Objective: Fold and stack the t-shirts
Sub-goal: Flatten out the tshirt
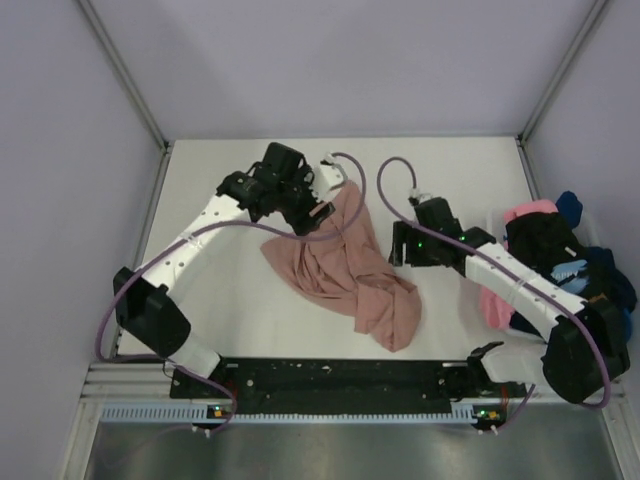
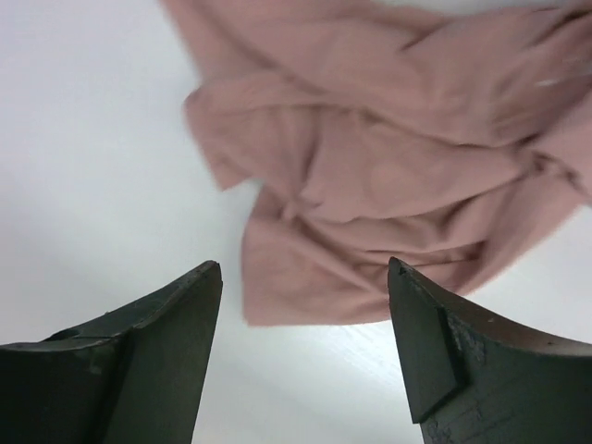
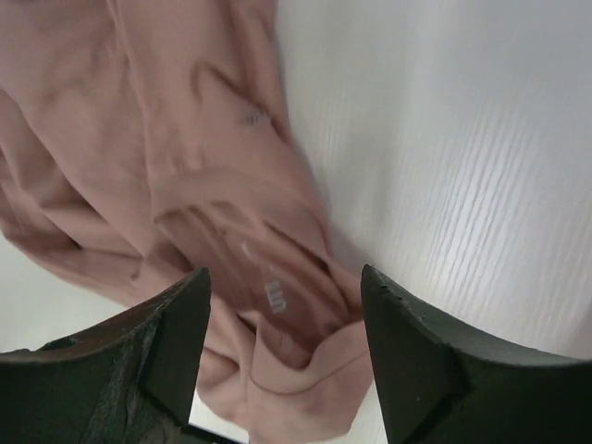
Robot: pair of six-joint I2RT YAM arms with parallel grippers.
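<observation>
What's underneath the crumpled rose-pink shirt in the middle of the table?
Only the white table shows around the rose-pink shirt. Its bunched folds cover whatever lies beneath, so that cannot be seen.

The white table point(image 1: 230, 290) carries 1 dusty rose-pink t-shirt point(image 1: 340, 270) near its middle. It lies crumpled and unfolded, stretching from the far centre diagonally toward the near right, with creases and overlapping folds across it. At the table's right edge lies a heap of other t-shirts. A bright pink shirt point(image 1: 530, 210) shows at the heap's far end, and pink cloth shows again at its near side. A black shirt point(image 1: 545, 240) sits over it, with blue cloth point(image 1: 572, 205) and navy cloth point(image 1: 612, 280) at the outer side. The heap lies well apart from the rose-pink shirt. The number of shirts in the heap cannot be told. A black base rail point(image 1: 330, 378) runs along the near edge.
</observation>
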